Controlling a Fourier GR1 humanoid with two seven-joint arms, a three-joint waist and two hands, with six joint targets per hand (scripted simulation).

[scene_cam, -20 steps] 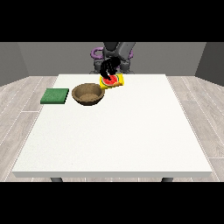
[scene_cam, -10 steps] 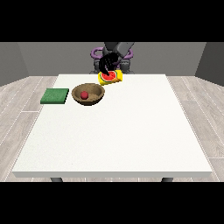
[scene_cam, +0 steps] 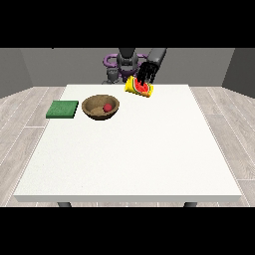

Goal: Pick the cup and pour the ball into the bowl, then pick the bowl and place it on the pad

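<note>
A yellow cup with a red print on its outside hangs tilted above the table's far edge, its printed side towards the camera. The black hand at the view's right is curled over it from above and holds it. A brown wooden bowl stands on the table left of the cup, and a red ball lies inside it. A green pad lies flat just left of the bowl. The hand at the view's left stays low by the robot's torso, behind the table's far edge.
The white table spreads wide towards the camera in front of the bowl and the pad. The robot's torso stands behind the far edge. Grey floor surrounds the table.
The ball went from the cup into the bowl. Since then the hand has carried the tilted cup to the view's right, away from the bowl.
</note>
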